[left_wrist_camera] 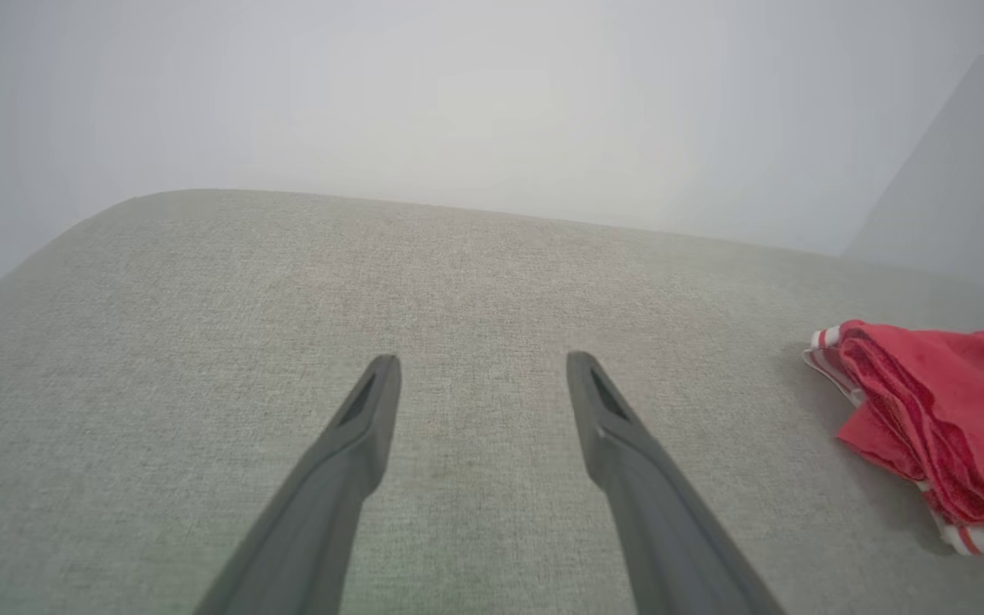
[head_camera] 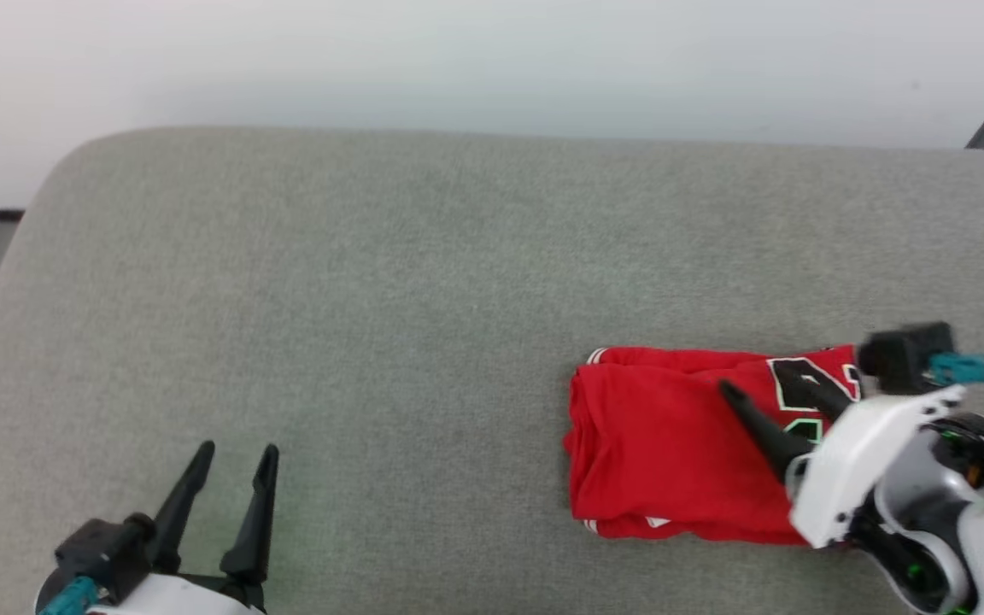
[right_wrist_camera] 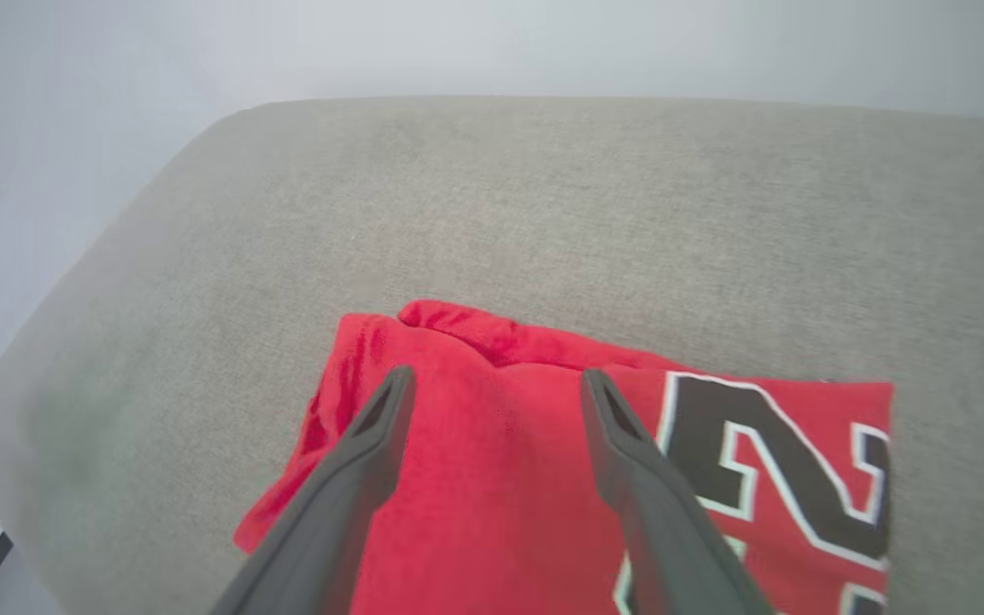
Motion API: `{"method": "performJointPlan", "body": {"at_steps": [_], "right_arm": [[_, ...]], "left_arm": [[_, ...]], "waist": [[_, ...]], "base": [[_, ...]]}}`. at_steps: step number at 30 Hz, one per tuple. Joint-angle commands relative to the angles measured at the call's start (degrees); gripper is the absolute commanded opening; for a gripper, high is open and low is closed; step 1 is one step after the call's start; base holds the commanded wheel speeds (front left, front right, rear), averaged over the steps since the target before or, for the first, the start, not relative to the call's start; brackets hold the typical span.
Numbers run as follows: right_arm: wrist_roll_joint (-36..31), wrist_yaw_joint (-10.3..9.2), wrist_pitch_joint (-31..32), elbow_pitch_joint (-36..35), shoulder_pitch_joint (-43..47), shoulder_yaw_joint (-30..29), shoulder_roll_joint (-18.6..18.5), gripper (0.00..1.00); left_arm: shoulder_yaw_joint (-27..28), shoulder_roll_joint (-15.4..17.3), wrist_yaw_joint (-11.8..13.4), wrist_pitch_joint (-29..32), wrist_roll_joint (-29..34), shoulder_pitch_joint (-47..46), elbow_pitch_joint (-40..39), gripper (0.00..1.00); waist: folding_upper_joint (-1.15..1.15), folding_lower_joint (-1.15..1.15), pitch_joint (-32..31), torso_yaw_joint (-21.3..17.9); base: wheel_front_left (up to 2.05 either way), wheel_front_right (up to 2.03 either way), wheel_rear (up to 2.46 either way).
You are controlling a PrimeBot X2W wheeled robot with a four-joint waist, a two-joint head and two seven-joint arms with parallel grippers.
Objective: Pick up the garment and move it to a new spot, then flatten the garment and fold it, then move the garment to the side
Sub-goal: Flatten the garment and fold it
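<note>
Lying folded, garment (head_camera: 663,444) runs left-right

The small red shirt (head_camera: 663,444) is folded into a flat block, with black white-edged numbers on top and striped trim peeking out, lying on the right side of the gray table (head_camera: 372,299).

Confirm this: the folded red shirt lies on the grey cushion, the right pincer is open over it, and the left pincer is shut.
Wrong on the left pincer: it is open over bare cushion, as the left wrist view shows. The folded shirt does lie on the cushion, with the right pincer open over it.
</note>
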Motion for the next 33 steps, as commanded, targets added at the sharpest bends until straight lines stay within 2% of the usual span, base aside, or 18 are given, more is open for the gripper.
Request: {"method": "performJointPlan", "body": {"at_steps": [1, 8, 13, 19, 26, 33], "right_arm": [[0.16, -0.10, -1.55, 0.67, 0.89, -0.88, -0.68, 1.00], [-1.61, -0.10, -15.13, 8.05, 2.46, -1.73, -1.94, 1.00], [-5.34, -0.10, -25.80, 13.09, 2.13, -2.38, -1.40, 1.00], [-9.71, -0.10, -35.83, 15.65, 4.11, -5.58, 0.32, 1.00], [-12.32, -0.10, -40.50, 14.19, 7.79, -8.48, 2.26, 1.00], [-12.58, -0.10, -41.24, 9.12, 14.98, -12.30, 2.67, 1.00]], "left_arm": [[-0.09, -0.28, 0.14, 0.05, 0.29, 0.75, 0.24, 1.00], [0.35, -0.94, 0.14, 0.05, 0.70, 2.41, 2.05, 1.00], [1.70, -1.43, 0.14, 0.05, 1.27, 3.33, 2.60, 1.00], [4.58, -2.95, 0.14, 0.05, 2.06, 4.92, 1.02, 1.00], [7.11, -3.99, 0.14, 0.05, 4.14, 8.19, -2.49, 1.00], [8.04, -4.80, 0.14, 0.05, 5.10, 12.05, -6.51, 1.00]], "waist": [[0.00, 0.00, -2.05, -1.59], [0.00, 0.00, -4.11, -3.58], [0.00, 0.00, -4.81, -4.49], [0.00, 0.00, -5.99, -4.20], [0.00, 0.00, -7.66, -3.18], [0.00, 0.00, -8.65, -1.62]], "base": [[0.00, 0.00, 0.00], [0.00, 0.00, 0.00], [0.00, 0.00, 0.00], [0.00, 0.00, 0.00], [0.00, 0.00, 0.00], [0.00, 0.00, 0.00]]}}
